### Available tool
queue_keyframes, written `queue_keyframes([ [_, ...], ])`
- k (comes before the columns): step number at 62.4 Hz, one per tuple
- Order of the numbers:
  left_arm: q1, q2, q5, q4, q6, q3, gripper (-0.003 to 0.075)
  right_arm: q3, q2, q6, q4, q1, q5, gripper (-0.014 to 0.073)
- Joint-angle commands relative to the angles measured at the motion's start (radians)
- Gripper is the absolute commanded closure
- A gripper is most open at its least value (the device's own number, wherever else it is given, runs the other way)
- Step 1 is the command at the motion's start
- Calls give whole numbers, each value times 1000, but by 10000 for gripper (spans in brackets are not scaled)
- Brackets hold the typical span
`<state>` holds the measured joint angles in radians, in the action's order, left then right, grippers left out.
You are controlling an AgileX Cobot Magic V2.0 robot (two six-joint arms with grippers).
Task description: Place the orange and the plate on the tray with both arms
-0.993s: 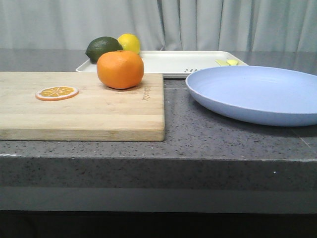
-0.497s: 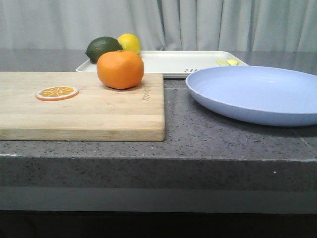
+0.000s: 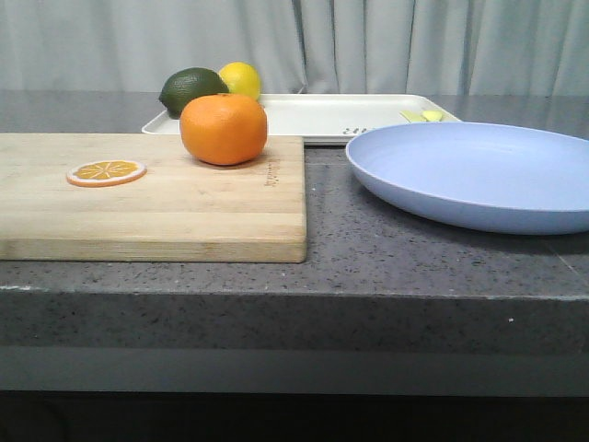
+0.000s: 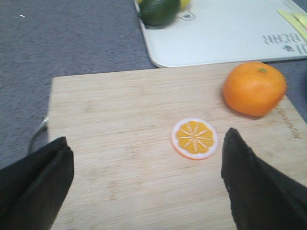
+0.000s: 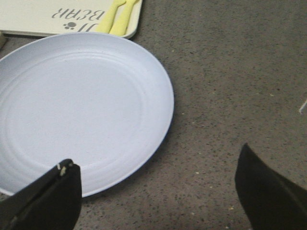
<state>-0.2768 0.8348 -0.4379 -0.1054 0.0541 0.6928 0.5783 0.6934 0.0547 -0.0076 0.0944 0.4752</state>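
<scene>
Orange [image 3: 224, 129] on a wooden cutting board [image 3: 152, 198], lavender-blue plate [image 3: 474, 173] beside it, off-white tray [image 3: 340, 115] behind both.

On a dark speckled countertop [image 3: 322, 304], the whole orange rests at the board's far right corner, well apart from a thin orange slice [image 3: 106, 172] lying flat on the same board. The empty plate sits on the counter just right of the board, its far edge near the tray. A dark green lime [image 3: 191, 89] and a yellow lemon [image 3: 240, 79] occupy the tray's left end. The left gripper [image 4: 144, 179] hovers above the board with fingers spread wide, holding nothing. The right gripper [image 5: 158, 191] hovers by the plate's rim, fingers also wide apart and empty.
</scene>
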Motion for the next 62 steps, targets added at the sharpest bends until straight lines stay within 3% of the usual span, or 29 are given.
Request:
queue_keyframes([
  [1, -97, 72, 85, 15, 5, 82, 99, 36, 2, -34, 2, 43, -51, -62],
  [13, -249, 261, 85, 64, 5, 221, 99, 36, 2, -61, 1, 142, -33, -62],
  [22, -294, 397, 83, 69, 5, 334, 99, 36, 2, -61, 0, 153, -33, -62],
  [47, -305, 695, 78, 69, 5, 551, 99, 36, 2, -61, 0, 153, -34, -62],
  [62, -305, 807, 87, 69, 5, 602, 99, 36, 2, -61, 0, 153, -34, -62],
])
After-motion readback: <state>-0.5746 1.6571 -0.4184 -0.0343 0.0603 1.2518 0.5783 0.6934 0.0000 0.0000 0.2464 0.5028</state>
